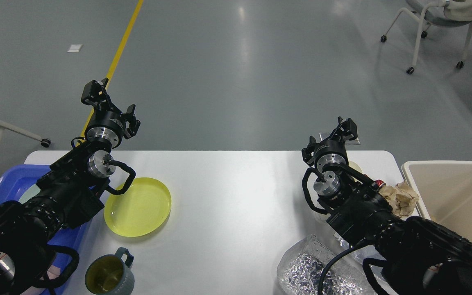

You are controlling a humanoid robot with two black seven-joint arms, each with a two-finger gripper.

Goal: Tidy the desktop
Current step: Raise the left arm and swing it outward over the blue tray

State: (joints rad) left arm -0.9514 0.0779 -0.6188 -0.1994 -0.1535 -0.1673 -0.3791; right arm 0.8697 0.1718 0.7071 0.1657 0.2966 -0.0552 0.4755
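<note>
Desktop [228, 192] fills the lower middle of the view, white, rounded corners. On it: yellow plate [137, 212] left, grey-blue mug [110, 275] at near edge, crumpled brown paper [402, 197] right, clear bag of silver shreds [309, 272]. Blue tray [23, 192] at left end, beige bin [457, 192] beside right end. Left gripper [111, 104] fingers spread, empty, above far edge. Right gripper [334, 133] fingers apart, empty.

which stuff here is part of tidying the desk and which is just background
Part of the job:
desktop
yellow plate
grey mug
crumpled paper
foil bag
blue tray
beige bin

Just lying about:
chair
yellow floor line
white scrap on the floor
</note>
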